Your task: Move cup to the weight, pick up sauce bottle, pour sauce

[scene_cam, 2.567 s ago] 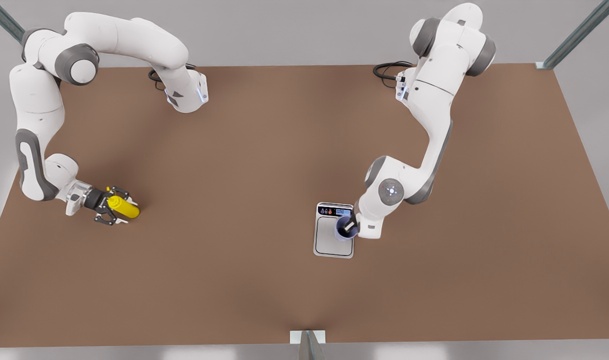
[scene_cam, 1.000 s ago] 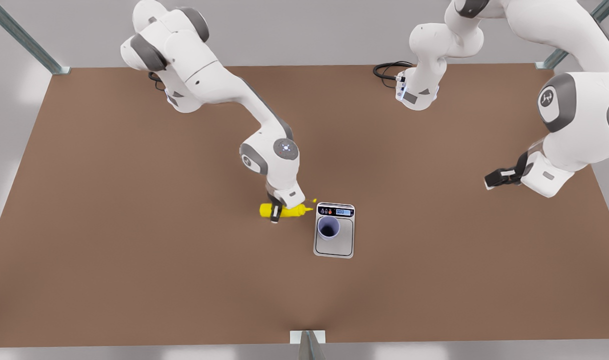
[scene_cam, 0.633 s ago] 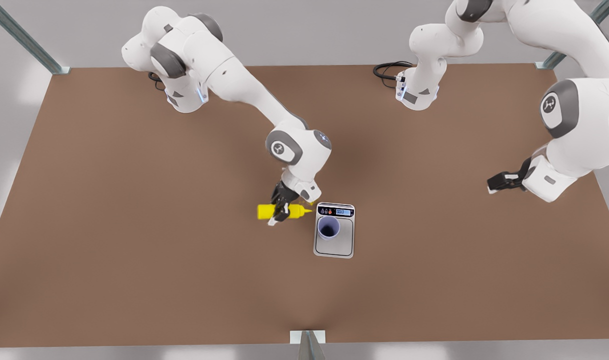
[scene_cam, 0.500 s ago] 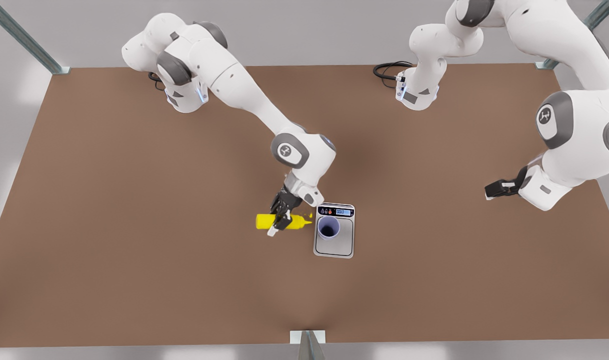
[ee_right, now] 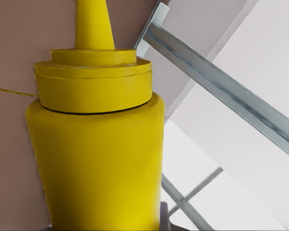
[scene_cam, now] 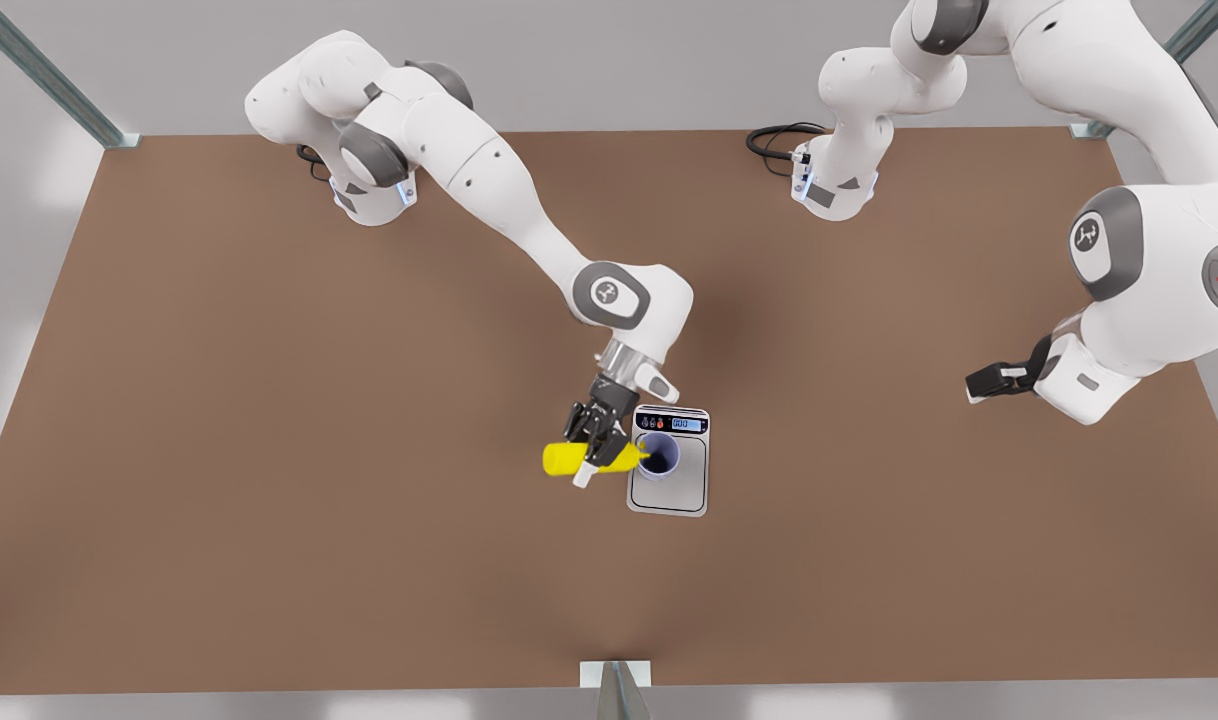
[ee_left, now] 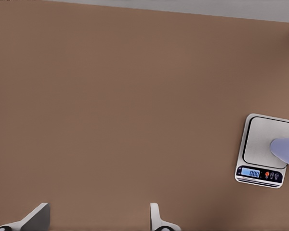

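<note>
Sauce bottle [scene_cam: 581,457] is up off the table [scene_cam: 269,500], clamped across its yellow body by the right gripper [scene_cam: 591,452], lying roughly level with its pointed nozzle aimed toward the front view's right and its tip over the rim of the cup [scene_cam: 659,454]. And the cup stands upright on the weight [scene_cam: 669,490], toward the display end of the silver plate, dark inside showing from above. From the right wrist view, the sauce bottle [ee_right: 96,144] looms large, collar and tapered nozzle right in front of the camera, with a metal frame strut [ee_right: 221,91] behind it. Over on the front view's right, the left gripper [scene_cam: 981,383] hangs well apart from the action, near the table's edge, waiting; its two pale fingertips [ee_left: 156,219] stand spread with bare brown table [ee_left: 111,96] between them, nothing in their grasp. That same left wrist view catches the weight [ee_left: 265,144] off to the side, blue display lit on its dark strip, and a slice of the lavender cup [ee_left: 286,151] resting on the plate.
</note>
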{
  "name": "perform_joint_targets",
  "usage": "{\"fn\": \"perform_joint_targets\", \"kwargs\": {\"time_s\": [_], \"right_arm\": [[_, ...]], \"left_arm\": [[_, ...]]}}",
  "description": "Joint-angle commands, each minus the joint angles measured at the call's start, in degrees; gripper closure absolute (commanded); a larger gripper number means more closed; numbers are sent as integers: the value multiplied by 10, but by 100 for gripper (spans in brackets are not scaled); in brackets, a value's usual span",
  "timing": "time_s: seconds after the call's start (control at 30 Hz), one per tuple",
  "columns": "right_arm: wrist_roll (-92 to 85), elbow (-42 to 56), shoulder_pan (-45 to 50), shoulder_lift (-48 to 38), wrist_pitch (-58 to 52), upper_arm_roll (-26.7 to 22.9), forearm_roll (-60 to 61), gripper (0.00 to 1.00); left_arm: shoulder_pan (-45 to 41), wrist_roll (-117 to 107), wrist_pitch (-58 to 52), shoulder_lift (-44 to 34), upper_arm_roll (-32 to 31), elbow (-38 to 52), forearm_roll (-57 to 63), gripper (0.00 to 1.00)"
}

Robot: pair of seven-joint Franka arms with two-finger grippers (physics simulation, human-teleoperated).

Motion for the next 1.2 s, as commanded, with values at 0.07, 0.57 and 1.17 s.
{"fn": "perform_joint_targets", "kwargs": {"time_s": [0.07, 0.57, 1.17], "right_arm": [[-5, -4, 9, 0, -5, 0, -9, 49], [-79, -7, 29, 30, -29, 0, -71, 49], [-81, -85, -29, -87, -8, 3, 27, 49]], "left_arm": [[0, 1, 0, -1, 0, 0, 0, 0], [0, 6, -7, 1, 3, -1, -11, 0], [1, 6, -11, -3, 4, 1, -10, 0]]}}
